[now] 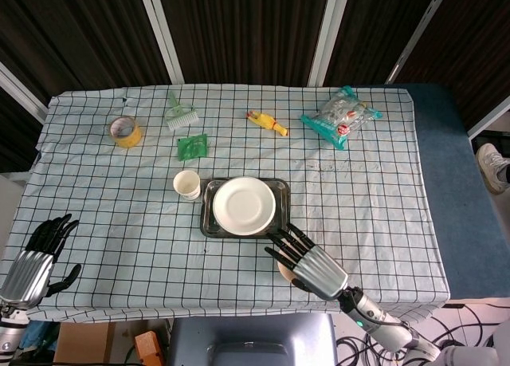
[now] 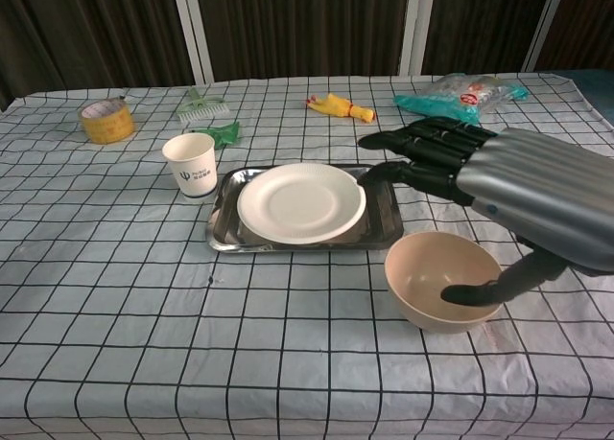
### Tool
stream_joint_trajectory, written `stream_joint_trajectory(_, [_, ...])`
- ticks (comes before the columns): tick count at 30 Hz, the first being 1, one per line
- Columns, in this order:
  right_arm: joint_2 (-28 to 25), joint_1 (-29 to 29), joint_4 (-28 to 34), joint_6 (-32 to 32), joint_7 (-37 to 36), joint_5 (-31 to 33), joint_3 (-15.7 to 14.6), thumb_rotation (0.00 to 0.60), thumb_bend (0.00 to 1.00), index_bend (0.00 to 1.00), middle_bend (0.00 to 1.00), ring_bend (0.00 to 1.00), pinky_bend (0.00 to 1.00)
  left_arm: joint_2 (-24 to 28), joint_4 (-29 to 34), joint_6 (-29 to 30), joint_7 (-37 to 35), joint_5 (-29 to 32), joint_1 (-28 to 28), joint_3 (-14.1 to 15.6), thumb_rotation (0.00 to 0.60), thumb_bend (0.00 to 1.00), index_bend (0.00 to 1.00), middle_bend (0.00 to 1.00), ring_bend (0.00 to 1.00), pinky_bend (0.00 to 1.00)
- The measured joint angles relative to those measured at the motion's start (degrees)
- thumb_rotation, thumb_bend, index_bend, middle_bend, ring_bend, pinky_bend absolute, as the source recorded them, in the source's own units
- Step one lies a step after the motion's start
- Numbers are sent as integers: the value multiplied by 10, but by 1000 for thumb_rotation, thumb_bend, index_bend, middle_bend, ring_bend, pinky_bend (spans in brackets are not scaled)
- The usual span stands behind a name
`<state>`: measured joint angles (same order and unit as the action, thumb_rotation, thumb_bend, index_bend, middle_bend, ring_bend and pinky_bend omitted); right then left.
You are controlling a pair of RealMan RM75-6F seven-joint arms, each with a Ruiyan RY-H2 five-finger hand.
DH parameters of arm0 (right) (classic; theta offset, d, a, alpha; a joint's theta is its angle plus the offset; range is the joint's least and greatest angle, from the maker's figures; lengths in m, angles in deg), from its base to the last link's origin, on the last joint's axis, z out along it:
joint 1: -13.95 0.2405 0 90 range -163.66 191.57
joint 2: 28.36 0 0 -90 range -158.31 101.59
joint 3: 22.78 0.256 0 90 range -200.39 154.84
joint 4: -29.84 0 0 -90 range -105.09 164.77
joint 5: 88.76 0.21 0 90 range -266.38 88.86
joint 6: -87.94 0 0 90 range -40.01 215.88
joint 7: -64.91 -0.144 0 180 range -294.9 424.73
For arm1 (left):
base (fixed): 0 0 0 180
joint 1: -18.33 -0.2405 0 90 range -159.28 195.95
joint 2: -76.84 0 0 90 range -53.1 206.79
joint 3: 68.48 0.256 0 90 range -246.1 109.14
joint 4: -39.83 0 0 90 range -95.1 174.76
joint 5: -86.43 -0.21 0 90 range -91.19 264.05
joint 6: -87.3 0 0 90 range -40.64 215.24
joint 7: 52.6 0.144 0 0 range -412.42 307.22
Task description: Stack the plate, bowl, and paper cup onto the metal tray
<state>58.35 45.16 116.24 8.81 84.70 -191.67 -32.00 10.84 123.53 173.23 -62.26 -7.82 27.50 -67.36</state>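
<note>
A white plate (image 1: 244, 205) (image 2: 301, 202) lies on the metal tray (image 1: 207, 221) (image 2: 382, 227) at the table's middle. Left of the tray stands the paper cup (image 1: 187, 185) (image 2: 191, 165), upright. The beige bowl (image 2: 443, 281) sits on the cloth in front of the tray's right corner; in the head view only a sliver of the bowl (image 1: 280, 268) shows under my right hand (image 1: 312, 264) (image 2: 508, 193). That hand hovers above the bowl with fingers spread and thumb hanging low, holding nothing. My left hand (image 1: 33, 258) hangs open off the table's left front corner.
At the back lie a tape roll (image 1: 124, 131), a green brush (image 1: 180, 112), a green packet (image 1: 192, 147), a yellow toy (image 1: 268, 123) and a snack bag (image 1: 340, 116). The checked cloth ends at the table's front edge just behind my right hand.
</note>
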Motion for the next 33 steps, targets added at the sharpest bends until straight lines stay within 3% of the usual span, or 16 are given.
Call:
stream_joint_trajectory(6, [-16,-29,-15,10,-19,-5,-28,600,77,244,0,0,0,1,0,2,-4,0,-1,0,600,369,0,0,0,73])
stream_joint_trajectory(17, [19,-49,-98,15,-58,-9,-21,600,232,498,0,0,0,2,-1,1,-5,1,0,0,600,367,0,0,0,73])
stream_joint_trajectory(25, [65,-62,-170,13,-92,-6,-3,600,325,566,14,0,0,2,-1,2,-7,1,-1,0,600,368,0,0,0,73])
stream_joint_trajectory(33, [75,-66,-189,23,-112,-6,0,600,386,581,21,0,0,2,-1,3,-9,1,-2,0,600,369,0,0,0,73])
